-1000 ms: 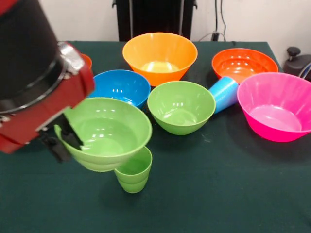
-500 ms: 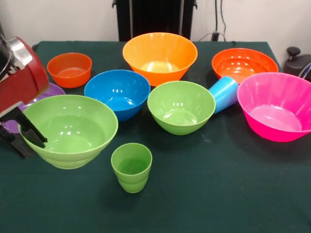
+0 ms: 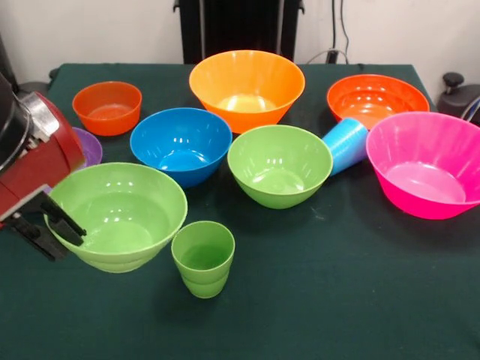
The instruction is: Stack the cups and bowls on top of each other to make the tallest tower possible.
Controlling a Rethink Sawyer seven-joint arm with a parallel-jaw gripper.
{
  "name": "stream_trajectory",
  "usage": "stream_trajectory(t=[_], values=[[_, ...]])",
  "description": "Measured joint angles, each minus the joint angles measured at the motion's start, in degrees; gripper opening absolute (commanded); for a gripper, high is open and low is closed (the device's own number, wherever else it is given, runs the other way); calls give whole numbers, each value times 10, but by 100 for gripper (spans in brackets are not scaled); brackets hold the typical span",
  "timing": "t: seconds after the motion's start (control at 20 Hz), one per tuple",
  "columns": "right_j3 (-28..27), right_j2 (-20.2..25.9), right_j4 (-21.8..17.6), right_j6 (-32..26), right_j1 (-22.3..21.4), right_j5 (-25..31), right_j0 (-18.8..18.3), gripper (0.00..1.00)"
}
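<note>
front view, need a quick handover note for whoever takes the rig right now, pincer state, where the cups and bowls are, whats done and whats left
Pincer: shut on the rim of the large green bowl, at the picture's left.
Green cup: upright, right beside that bowl, empty.
Blue cup: on its side between the middle green bowl and the pink bowl.
Blue bowl, big orange bowl, small orange bowl, far orange bowl and purple bowl all stand apart.
Done: nothing stacked.
Left: the whole tower.
</note>
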Motion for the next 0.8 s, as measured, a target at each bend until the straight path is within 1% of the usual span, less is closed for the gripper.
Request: stream_trajectory(t=[0.5,0.8], values=[[0,17,0,0,19,0,4,0],[0,24,0,0,20,0,7,0]])
